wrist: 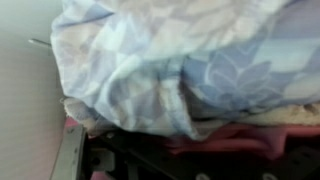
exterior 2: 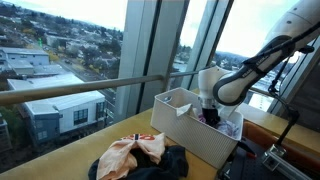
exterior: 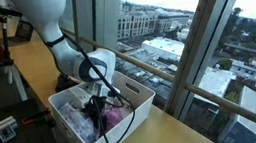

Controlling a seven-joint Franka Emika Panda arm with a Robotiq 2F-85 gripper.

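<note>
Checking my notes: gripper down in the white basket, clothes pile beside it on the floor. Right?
No: the clothes pile lies on the table, as an exterior view shows. The gripper is down in the white basket.

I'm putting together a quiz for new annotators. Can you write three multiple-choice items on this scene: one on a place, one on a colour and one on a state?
1. Where is the gripper?
A) Down in the white bin
B) On the bare table top beside it
C) Against the window glass

2. What colour is the cloth that fills the wrist view?
A) Bright green
B) Pale blue and white
C) Black

3. How does the white bin stand?
A) Tipped on its side
B) Upright and empty
C) Upright with clothes in it

Answers:
1 A: both exterior views show the arm reaching down past the bin's rim.
2 B: the cloth has a pale blue leaf-like pattern on white.
3 C: the rim is level and fabric shows inside.
</note>
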